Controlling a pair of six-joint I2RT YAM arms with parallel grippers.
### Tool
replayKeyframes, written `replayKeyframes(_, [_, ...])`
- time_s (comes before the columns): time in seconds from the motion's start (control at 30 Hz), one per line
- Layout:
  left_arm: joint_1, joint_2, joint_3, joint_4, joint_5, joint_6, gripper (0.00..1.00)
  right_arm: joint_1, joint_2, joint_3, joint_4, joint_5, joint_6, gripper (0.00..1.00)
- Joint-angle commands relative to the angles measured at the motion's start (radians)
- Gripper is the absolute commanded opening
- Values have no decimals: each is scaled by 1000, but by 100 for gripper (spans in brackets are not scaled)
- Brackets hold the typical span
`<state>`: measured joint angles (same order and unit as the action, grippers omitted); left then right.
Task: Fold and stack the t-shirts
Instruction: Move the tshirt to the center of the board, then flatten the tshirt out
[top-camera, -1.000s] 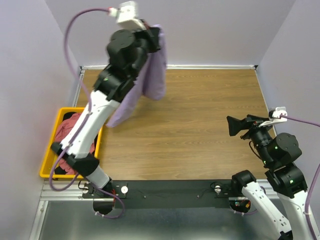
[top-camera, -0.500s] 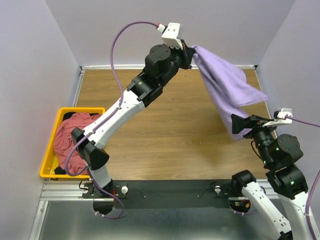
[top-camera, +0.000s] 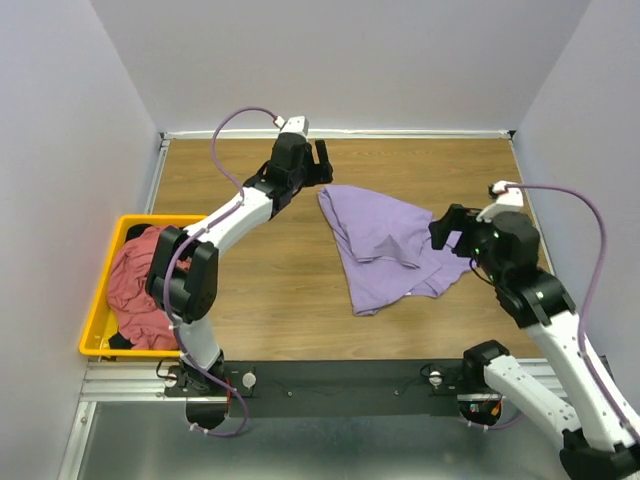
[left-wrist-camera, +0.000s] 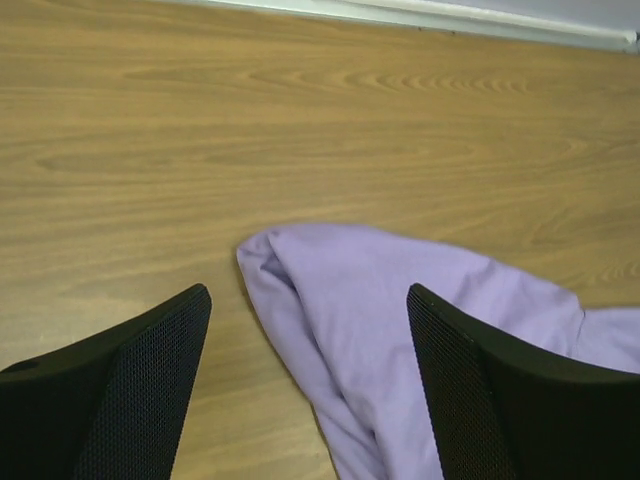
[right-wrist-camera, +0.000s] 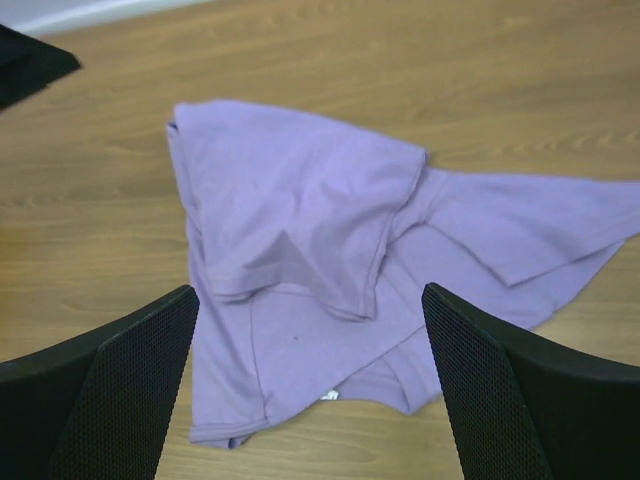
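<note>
Item: purple t-shirt (top-camera: 385, 250), crumpled on the table (top-camera: 260, 290). Soft, light, limp; probably sags and bunches when lifted, so pinch shoulder or hem corners. Hands: left hand (top-camera: 322, 165) spread, empty, by its far corner; right hand (top-camera: 447, 228) spread, empty, at its right edge.

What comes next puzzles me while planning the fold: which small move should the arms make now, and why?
Probably move the left tool right and towards the near side, to the folded-over layer at the middle of the lavender t-shirt, to start spreading it flat. The shirt lies crumpled on the table, and the right tool is open and empty too.
</note>
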<state>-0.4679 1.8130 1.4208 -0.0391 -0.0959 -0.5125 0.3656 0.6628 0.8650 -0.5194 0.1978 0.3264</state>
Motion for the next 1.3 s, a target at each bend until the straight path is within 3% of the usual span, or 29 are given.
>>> replayKeyframes(0.0, [-46,-148,-87,19,16,40,87,4,156,-15,-25,35,109,100])
replayKeyframes(0.1, [-132,-175,-140,-24,2,72,86,3,271,-18,-25,54,140,98])
replayKeyframes(0.17, [-207,-182,-186,-39,13,85,85,1,380,-14,-22,43,149,86])
replayKeyframes(0.4, [-379,-121,-272,-60,81,109,85,-11,619,-37,36,-73,128,67])
replayKeyframes(0.83, [-451,-195,-448,-91,16,42,84,-11,857,-41,170,-149,94,65])
replayKeyframes(0.93, [-451,-237,-482,-93,-8,31,84,-13,883,-21,174,-153,82,59])
replayKeyframes(1.0, [-451,-257,-493,-100,-18,20,84,-11,887,2,171,-162,72,41])
replayKeyframes(1.03, [-451,-273,-502,-102,-27,14,84,-11,876,9,170,-164,71,25])
replayKeyframes(1.1, [-451,-288,-507,-114,-37,11,84,-13,862,35,170,-153,66,11])
replayKeyframes(1.17, [-451,-310,-514,-125,-51,5,84,-11,857,101,168,-120,57,2])
replayKeyframes(1.27, [-451,-342,-531,-139,-67,0,84,-17,903,236,165,-56,19,1])
